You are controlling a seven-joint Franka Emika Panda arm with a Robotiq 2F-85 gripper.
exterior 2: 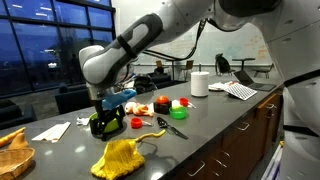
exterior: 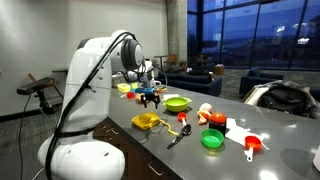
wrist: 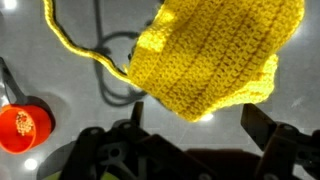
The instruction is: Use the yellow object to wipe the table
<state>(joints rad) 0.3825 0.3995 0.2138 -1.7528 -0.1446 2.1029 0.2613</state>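
- The yellow object [exterior 2: 120, 158] lies crumpled on the surface [exterior 2: 205, 118], lower centre of the frame.
- Your pincer [exterior 2: 108, 124] hangs spread just above it in frame, gripping nothing.

Glossy dark grey table [exterior 2: 215, 115] with yellow cloth [exterior 2: 120, 158], lime-green bowl [exterior: 177, 103], white roll [exterior 2: 199, 84]

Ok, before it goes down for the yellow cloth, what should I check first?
1. Gripper open: ok, jaws spread, empty.
2. Yellow cloth in wrist view: ok, ahead of the fingers.
3. Contact with cloth: not ok, gripper apart from it.
4. Loose thread free of fingers: ok.
5. Table around cloth free for wiping: not ok, orange cup close by.
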